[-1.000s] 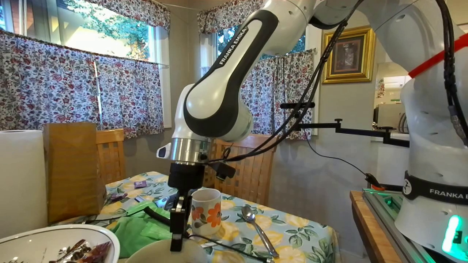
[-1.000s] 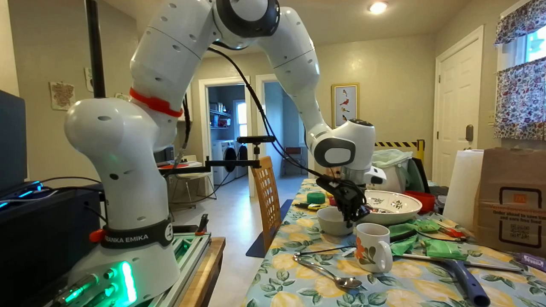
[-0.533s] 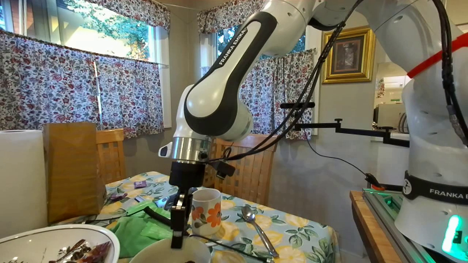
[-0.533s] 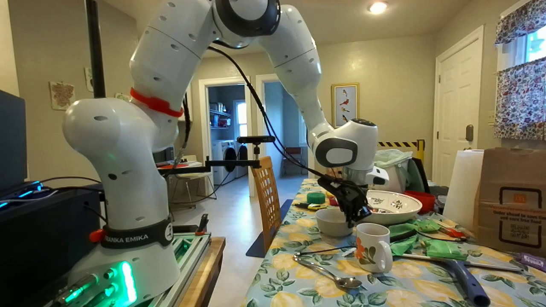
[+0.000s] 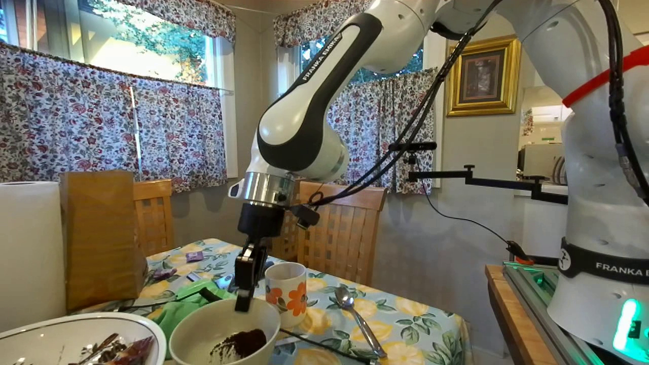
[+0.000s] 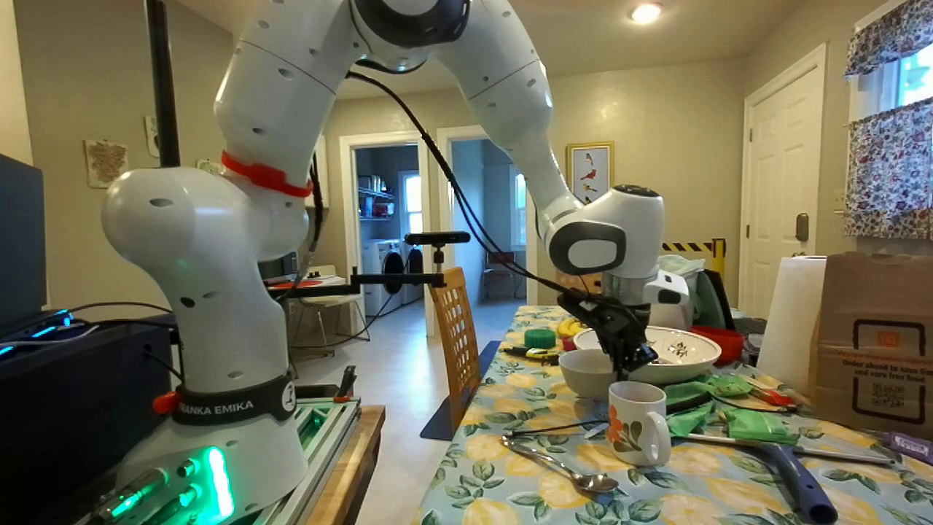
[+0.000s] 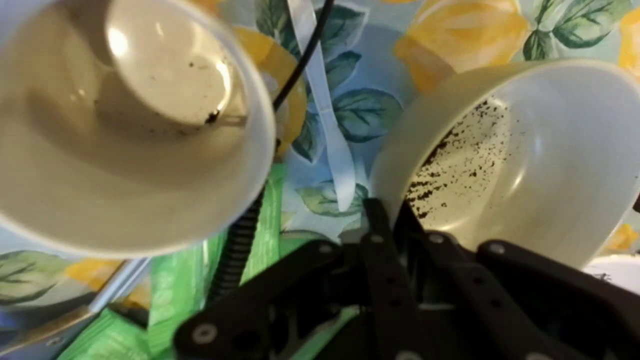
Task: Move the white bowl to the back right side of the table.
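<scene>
Your gripper (image 7: pixel 394 220) is clamped on the white bowl (image 5: pixel 218 322), one finger inside and one outside, with the wall pinched between them near the rim. You have the bowl over the table (image 6: pixel 678 503), between the wide, shallow white dish (image 6: pixel 696 357) and the mug (image 6: pixel 636 426) with orange flowers; it looks tilted, and you cannot tell from these views whether its base clears the lemon-print cloth (image 5: pixel 421 329). Inside it, dark brown powder (image 5: pixel 248 342) is gathered toward one side, and the wrist view shows specks of it across the bottom. The mug stands upright just beside the bowl, apart from it: from the wrist you see cloth and a white plastic knife (image 7: pixel 340 155) in the gap, with a black cable (image 7: pixel 300 70) running past. Green packets (image 7: pixel 175 300) lie near the mug, and a metal spoon (image 5: pixel 362 322) rests on its other side. In both exterior views, a paper towel roll (image 5: pixel 30 253) and a brown McDonald's bag (image 6: pixel 875 292) stand side by side, well apart from your gripper.
</scene>
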`<state>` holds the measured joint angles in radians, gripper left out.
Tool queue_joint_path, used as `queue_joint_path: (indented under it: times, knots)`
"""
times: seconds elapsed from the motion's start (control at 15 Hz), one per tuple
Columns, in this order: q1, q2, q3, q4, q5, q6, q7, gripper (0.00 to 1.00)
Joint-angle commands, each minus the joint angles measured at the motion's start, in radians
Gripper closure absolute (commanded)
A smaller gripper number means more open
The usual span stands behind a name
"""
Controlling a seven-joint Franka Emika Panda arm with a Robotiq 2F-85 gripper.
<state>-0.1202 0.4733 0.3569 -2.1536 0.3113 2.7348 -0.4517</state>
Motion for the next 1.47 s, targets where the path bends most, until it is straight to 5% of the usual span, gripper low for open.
queue_joint_path:
  times: [0.0,0.87,1.4]
  knots:
    - [-0.006,-0.045,-0.006,0.021,0.019,-0.021,0.044,0.98]
    - [0.0,-0.153,-0.093,0.016,0.069,0.056,0.22,0.98]
    - [0.091,-0.224,-0.299,-0.044,-0.067,0.027,0.524,0.98]
